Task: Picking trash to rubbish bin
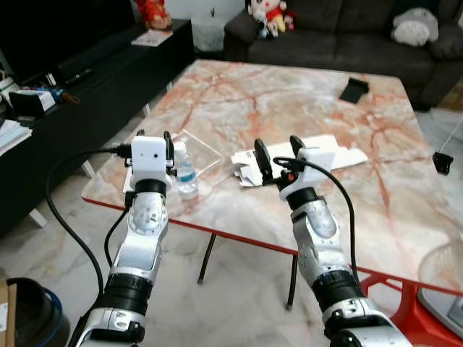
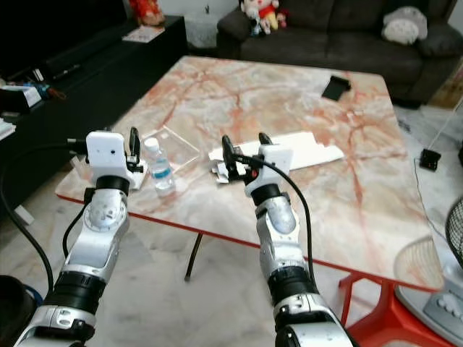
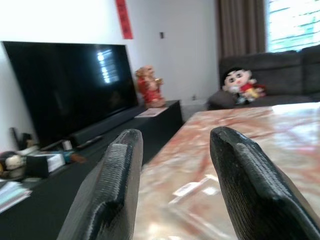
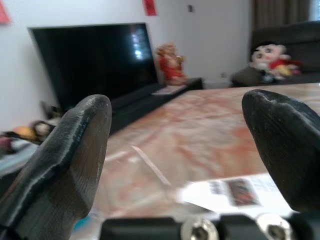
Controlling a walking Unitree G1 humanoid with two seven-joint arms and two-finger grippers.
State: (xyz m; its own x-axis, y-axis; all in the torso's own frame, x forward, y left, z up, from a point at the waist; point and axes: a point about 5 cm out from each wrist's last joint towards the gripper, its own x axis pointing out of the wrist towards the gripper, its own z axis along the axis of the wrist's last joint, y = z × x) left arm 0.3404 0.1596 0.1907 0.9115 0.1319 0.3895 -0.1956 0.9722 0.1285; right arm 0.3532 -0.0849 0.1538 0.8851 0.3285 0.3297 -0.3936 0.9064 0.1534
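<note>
A: What is the robot doing right now?

B: It is standing at the near edge of the marble table (image 1: 304, 94) with both arms raised. The right gripper (image 1: 278, 154) is hovering with its fingers spread wide, well above the crumpled paper packaging (image 1: 249, 168) lying near the table's front edge. Nothing is between the fingers.

A: And the left one?

B: The left gripper (image 3: 172, 185) is also holding its fingers apart, gripping nothing. It is sitting just beside the small water bottle (image 1: 186, 168), which is standing upright next to a clear plastic sheet (image 1: 195, 150).

A: So which step is this?

B: I am judging it as the reach before the first grasp. All the trash is resting on the table: the bottle, the clear sheet, the crumpled packaging and the flattened white box (image 1: 329, 152) beyond it.

A: What does the next move call for?

B: Probably the right gripper is going to need to drop lower and close on the crumpled packaging. It is thin and light, so the fingers should come right down to the tabletop, or they may slide over it.

A: And the bin?

B: A dark round container (image 1: 25, 311) is sitting on the floor by the robot's left side; that may be the bin.
</note>
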